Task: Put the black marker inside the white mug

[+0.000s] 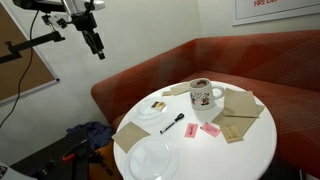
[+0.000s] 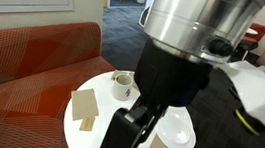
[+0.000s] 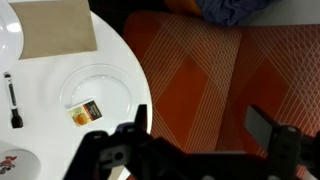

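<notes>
The black marker (image 1: 172,124) lies flat on the round white table (image 1: 240,150), between two white plates; it also shows in the wrist view (image 3: 12,101) at the left edge. The white mug (image 1: 202,95) with a red print stands upright at the table's far side; it also shows in an exterior view (image 2: 121,83) and as a sliver in the wrist view (image 3: 14,164). My gripper (image 1: 97,48) hangs high above and to the side of the table, over the red sofa. Its fingers (image 3: 200,118) are wide apart and hold nothing.
Two white plates (image 1: 152,110) (image 1: 152,157), one holding a small packet (image 3: 86,110). Brown napkins (image 1: 240,104) and pink packets (image 1: 210,130) lie around the mug. A red sofa (image 1: 250,60) curves behind the table. My arm fills much of an exterior view (image 2: 174,59).
</notes>
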Robot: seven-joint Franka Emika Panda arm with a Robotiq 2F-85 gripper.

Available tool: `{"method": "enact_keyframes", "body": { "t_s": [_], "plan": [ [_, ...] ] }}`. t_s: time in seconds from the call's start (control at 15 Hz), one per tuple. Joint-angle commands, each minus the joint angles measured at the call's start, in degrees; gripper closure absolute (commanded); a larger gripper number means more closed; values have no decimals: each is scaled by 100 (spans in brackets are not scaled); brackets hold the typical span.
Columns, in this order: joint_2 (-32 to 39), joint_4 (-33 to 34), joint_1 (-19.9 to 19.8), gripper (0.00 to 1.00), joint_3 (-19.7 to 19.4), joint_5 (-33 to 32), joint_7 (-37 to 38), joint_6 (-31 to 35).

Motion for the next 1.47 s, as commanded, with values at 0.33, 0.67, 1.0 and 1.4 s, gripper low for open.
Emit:
{"method": "enact_keyframes", "body": {
  "t_s": [0.33, 0.67, 1.0, 1.4],
  "plan": [
    [-57, 236, -367, 0, -103, -20, 48, -116],
    [-139, 68, -601, 0, -220, -165, 24, -44],
    [-177, -269, -856, 0, -292, -500, 43, 391],
    [-106, -841, -992, 0, -358, -972, -93, 1538]
  ]
}}
